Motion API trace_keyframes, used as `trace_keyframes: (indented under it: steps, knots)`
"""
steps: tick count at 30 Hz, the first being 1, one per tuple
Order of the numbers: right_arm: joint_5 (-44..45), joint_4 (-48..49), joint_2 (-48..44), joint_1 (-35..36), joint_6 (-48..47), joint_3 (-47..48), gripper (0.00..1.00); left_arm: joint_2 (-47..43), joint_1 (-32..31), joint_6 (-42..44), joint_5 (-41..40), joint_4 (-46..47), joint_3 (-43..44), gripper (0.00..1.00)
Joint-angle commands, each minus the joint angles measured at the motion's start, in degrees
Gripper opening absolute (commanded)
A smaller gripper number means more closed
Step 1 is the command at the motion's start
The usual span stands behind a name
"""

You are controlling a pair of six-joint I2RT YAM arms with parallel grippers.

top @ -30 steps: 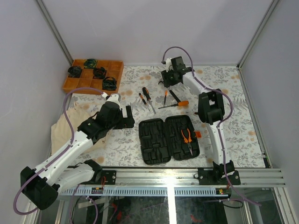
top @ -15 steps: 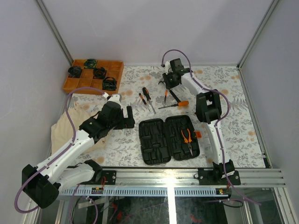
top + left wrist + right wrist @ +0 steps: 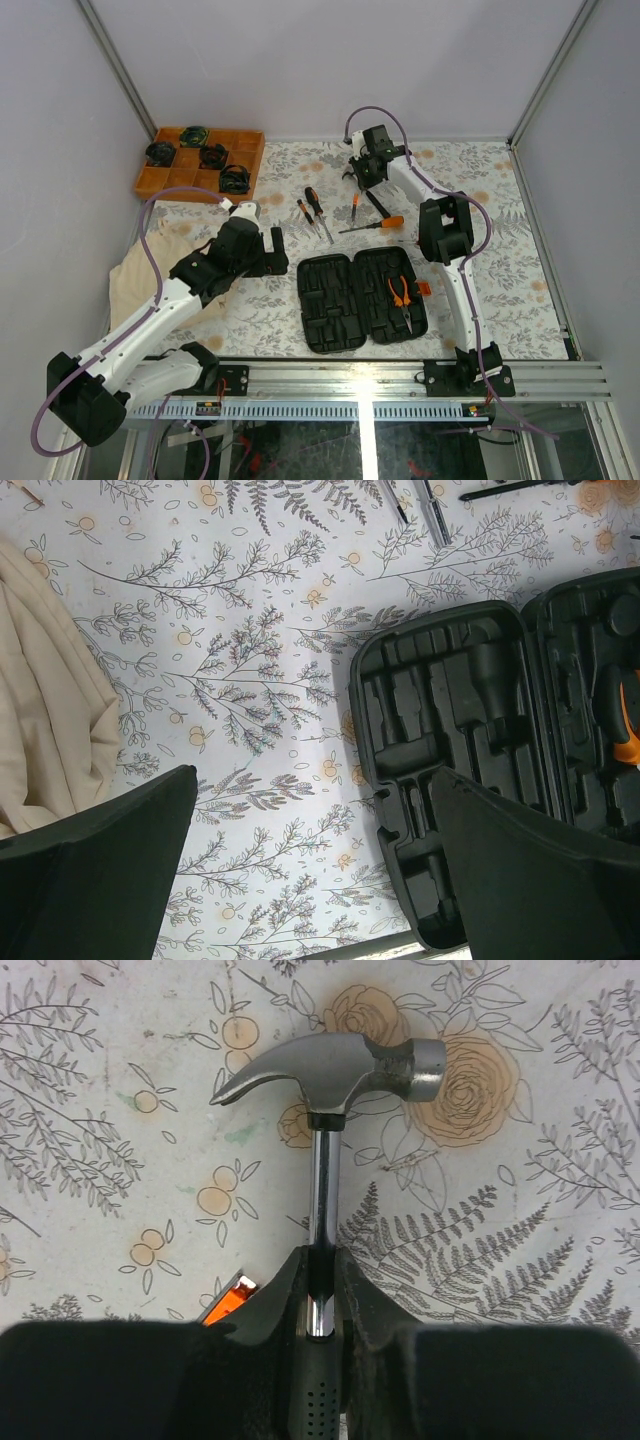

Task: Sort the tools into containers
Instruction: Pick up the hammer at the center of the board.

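Note:
A small steel-headed hammer (image 3: 330,1065) lies on the floral cloth at the far middle of the table, and its black handle (image 3: 376,206) points toward the case. My right gripper (image 3: 320,1275) (image 3: 362,178) is shut on the chrome shaft just above the handle, a finger pressing each side. The open black tool case (image 3: 325,300) (image 3: 450,720) lies near the front with the pliers (image 3: 401,293) in its right half. Several screwdrivers (image 3: 313,203) lie between case and hammer. My left gripper (image 3: 312,780) (image 3: 272,250) hovers open by the case's left edge, holding nothing.
An orange gridded tray (image 3: 150,185) with black-green coils stands at the far left corner. A beige cloth (image 3: 140,270) (image 3: 50,710) is bunched at the left. An orange tool end (image 3: 228,1300) shows beside my right gripper's left finger. Grey walls enclose three sides of the table.
My right gripper's fingers have closed in onto the hammer's shaft, and that wrist has shifted slightly. The left arm has nudged a little and stays open.

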Motion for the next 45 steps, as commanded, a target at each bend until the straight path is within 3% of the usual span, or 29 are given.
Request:
trace_keyframes:
  steps: [1,17,25,31,45]
  knots:
    - [2.8,3.4,-5.4,-0.1,-3.3,1.7,0.00,-1.0,0.2,1.1,-1.1,0.8,0.0,0.99]
    - [0.7,6.2,-19.3,-0.5,-2.7,-5.1,0.00,-5.7,0.6,-1.4,-8.1,-0.6,-0.2,1.00]
    - [-0.8,9.8,-31.5,-0.2,2.1,-15.6,0.00,-11.4,0.8,-4.8,-8.2,2.2,-1.6,1.00]
    - [0.2,14.5,-44.6,2.8,5.0,-32.4,0.00,-15.7,0.8,-7.1,-5.1,4.2,-2.6,1.00]
    - [1.5,25.0,-74.1,16.4,17.0,-69.1,0.00,-13.7,0.8,-11.0,10.3,11.7,1.8,0.97]
